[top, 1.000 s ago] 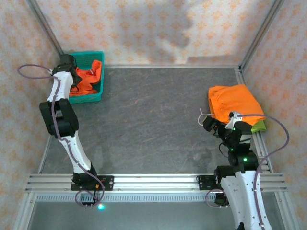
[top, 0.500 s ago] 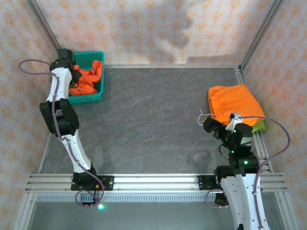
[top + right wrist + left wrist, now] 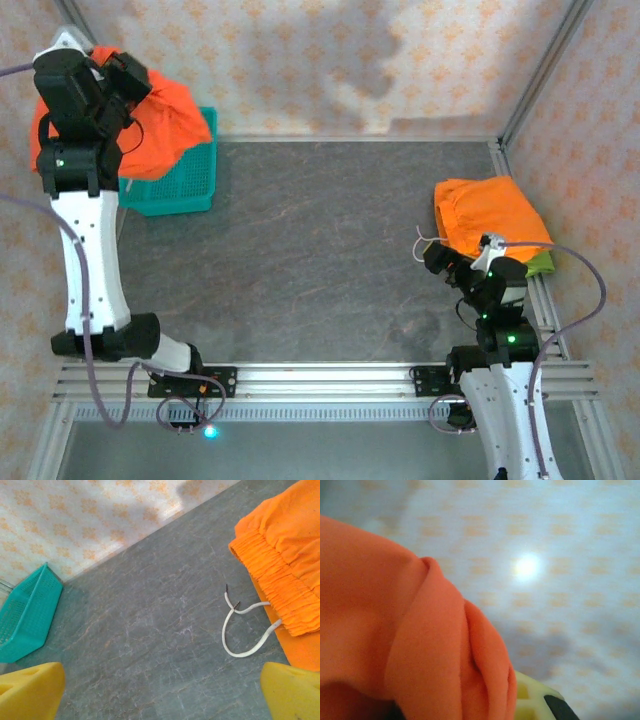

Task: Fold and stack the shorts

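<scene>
Raised my left tool [image 3: 128, 78] from basket [image 3: 188, 192], clenched on orange shorts [image 3: 165, 120]; right tool [image 3: 438, 258] released; folded stack [image 3: 490, 215] lay far right across tabletop [image 3: 320, 250].

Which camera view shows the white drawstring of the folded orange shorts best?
The right wrist view. There the white drawstring lies large and sharp, looping on the table from the waistband of the orange shorts. The top external view shows it as a thin pale line beside the shorts.
</scene>
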You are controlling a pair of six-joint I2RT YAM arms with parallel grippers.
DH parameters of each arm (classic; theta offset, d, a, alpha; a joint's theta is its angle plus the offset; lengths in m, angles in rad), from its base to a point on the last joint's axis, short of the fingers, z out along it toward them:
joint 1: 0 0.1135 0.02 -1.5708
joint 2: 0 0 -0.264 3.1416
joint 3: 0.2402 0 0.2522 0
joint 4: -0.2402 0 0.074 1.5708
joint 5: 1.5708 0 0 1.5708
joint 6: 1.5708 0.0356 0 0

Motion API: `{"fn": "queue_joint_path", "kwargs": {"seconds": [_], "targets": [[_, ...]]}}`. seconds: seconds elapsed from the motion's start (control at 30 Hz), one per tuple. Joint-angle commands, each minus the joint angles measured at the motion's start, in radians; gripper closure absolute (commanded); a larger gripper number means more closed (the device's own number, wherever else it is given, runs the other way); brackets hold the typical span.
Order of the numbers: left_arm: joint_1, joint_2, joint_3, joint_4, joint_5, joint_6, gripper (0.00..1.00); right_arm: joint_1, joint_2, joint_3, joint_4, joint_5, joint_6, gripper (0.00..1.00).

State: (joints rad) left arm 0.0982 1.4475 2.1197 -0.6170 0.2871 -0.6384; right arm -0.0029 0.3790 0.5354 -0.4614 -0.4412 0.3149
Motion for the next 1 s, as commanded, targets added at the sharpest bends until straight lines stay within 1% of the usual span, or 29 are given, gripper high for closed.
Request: {"fn": "queue_joint_path", "kwargs": {"seconds": [0.0,0.13,0.17,0.2,0.23,0.27,0.3,0.33,0.37,0.43,0.5,0.63,0.7,0.77,0.83,0.97], "targets": [[-0.077,0.0,-0.001,0.029,0.098,-0.009,1.0,-0.001,0.011,-0.007,0.062,0.016,0.039,0.0],[-0.191,-0.019,-0.073,0.039,0.085,0.0,1.0,-0.002,0.071,0.013,0.064,-0.035,0.049,0.0],[-0.223,-0.022,-0.099,0.045,0.07,0.011,0.97,-0.002,0.087,0.021,0.06,-0.04,0.049,0.0],[-0.251,-0.022,-0.124,0.05,0.056,0.021,0.9,-0.001,0.1,0.028,0.055,-0.042,0.048,0.0],[-0.278,-0.02,-0.153,0.054,0.045,0.035,0.67,-0.001,0.112,0.033,0.052,-0.044,0.047,0.0],[-0.3,-0.016,-0.18,0.055,0.039,0.049,0.53,-0.001,0.121,0.038,0.05,-0.045,0.048,0.0],[-0.316,-0.012,-0.202,0.054,0.034,0.063,0.41,-0.002,0.128,0.041,0.05,-0.045,0.049,0.0],[-0.331,-0.006,-0.224,0.048,0.025,0.084,0.26,-0.001,0.134,0.041,0.051,-0.041,0.055,0.0],[-0.344,-0.005,-0.246,0.041,0.022,0.098,0.2,-0.001,0.136,0.041,0.053,-0.04,0.072,0.0],[-0.362,-0.015,-0.296,0.036,0.016,0.16,0.13,-0.002,0.138,0.042,0.051,-0.038,0.103,0.0],[-0.377,-0.044,-0.365,0.043,0.014,0.212,0.11,-0.002,0.142,0.041,0.042,-0.036,0.128,0.0],[-0.406,-0.117,-0.536,0.051,0.051,0.313,0.11,-0.001,0.175,0.029,0.064,-0.099,0.13,0.0],[-0.426,-0.14,-0.612,0.037,0.07,0.339,0.11,-0.001,0.215,0.038,0.065,-0.137,0.125,0.0],[-0.459,-0.151,-0.681,0.01,0.06,0.35,0.1,-0.002,0.269,0.054,0.061,-0.166,0.126,0.0],[-0.511,-0.15,-0.741,-0.007,0.019,0.355,0.11,-0.002,0.311,0.067,0.063,-0.189,0.124,0.0],[-0.65,-0.123,-0.862,0.004,-0.113,0.33,0.11,-0.001,0.347,0.076,0.069,-0.194,0.128,0.0]]}}
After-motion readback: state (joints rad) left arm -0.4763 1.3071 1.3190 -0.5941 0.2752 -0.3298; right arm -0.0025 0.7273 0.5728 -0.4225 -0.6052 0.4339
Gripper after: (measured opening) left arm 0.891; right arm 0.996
